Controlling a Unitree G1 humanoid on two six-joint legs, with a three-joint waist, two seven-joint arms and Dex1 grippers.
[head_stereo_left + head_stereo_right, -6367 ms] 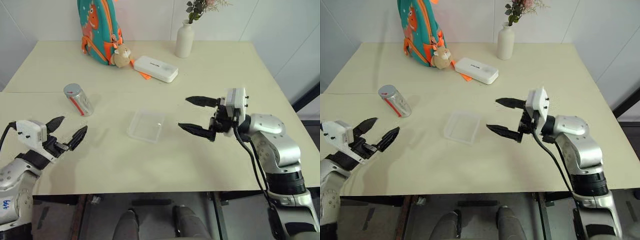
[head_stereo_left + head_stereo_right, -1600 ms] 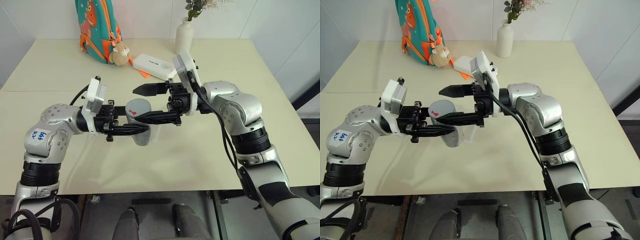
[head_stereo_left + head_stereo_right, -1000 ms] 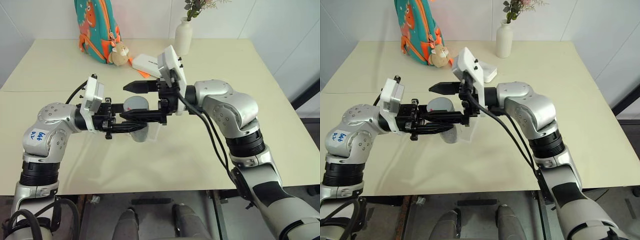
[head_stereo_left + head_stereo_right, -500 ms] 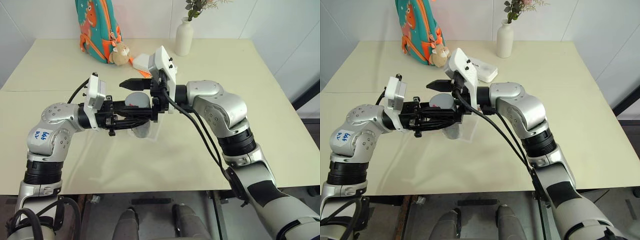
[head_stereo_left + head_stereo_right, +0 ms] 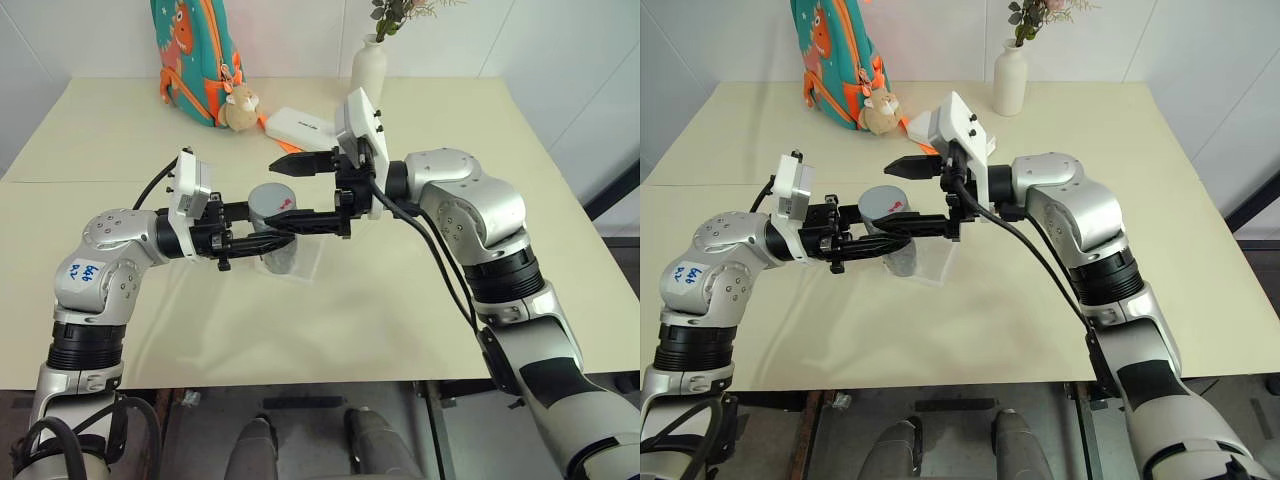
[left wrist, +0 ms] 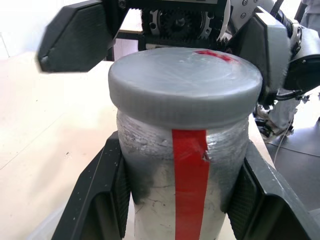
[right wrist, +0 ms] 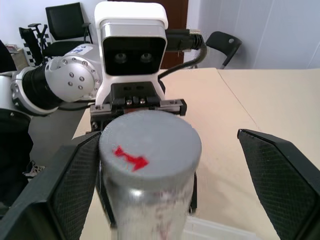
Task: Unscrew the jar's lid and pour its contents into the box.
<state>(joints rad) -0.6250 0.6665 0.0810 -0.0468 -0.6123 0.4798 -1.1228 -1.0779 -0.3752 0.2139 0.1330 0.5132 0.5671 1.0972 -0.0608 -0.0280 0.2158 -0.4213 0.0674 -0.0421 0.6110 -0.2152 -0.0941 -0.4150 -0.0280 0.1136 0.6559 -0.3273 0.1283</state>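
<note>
The silvery jar (image 5: 280,257) with its red stripe hangs upright just above the clear box (image 5: 308,266), and my left gripper (image 5: 283,240) is shut on its body from the left. The grey lid (image 5: 270,199) with a red mark sits on top of the jar. From the right, my right gripper (image 5: 273,195) stands open at lid height, one finger behind the lid and one in front of it. In the right wrist view a gap shows between the lid (image 7: 150,142) and the fingers (image 7: 280,180). The contents are hidden inside the jar.
At the back of the table stand a teal and orange backpack (image 5: 195,50) with a small plush toy (image 5: 240,108), a white oblong case (image 5: 300,126) and a white vase (image 5: 367,75) with flowers. Bare tabletop lies to the right of the box and along the front edge.
My right gripper has drawn back to the right, still open, so its fingertips now reach only as far as the lid. The left gripper has closed on the jar and lifted it.
</note>
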